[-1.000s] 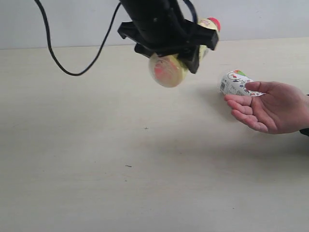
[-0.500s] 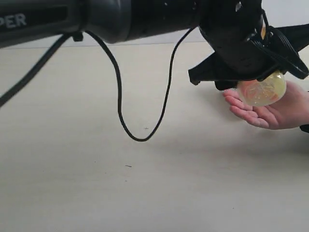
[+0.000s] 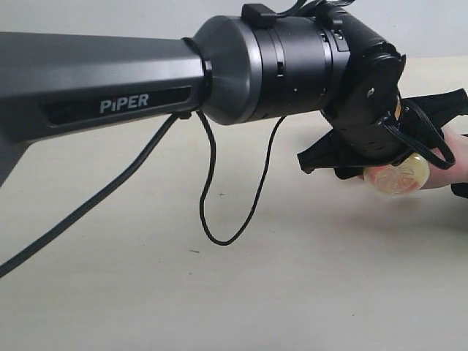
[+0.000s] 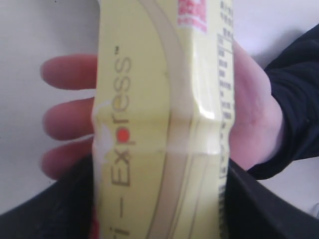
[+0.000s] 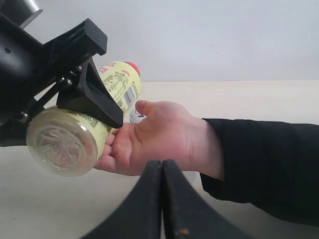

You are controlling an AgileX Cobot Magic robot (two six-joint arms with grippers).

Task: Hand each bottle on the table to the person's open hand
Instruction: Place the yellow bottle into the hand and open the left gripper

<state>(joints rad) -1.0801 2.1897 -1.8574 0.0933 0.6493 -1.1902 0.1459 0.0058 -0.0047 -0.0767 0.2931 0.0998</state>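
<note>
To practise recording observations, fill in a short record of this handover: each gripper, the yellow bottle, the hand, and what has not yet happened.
left gripper: closed on the yellow bottle, gripping its body
yellow bottle: held on its side, across the person's hand
person's hand: open, palm up, fingers not closed on the bottle, dark sleeve at the wrist
bottle and palm: very close; cannot tell if they touch
right gripper: shut, holding nothing, apart from the handover
table: pale wood grain below
not yet done: release of the bottle
</note>
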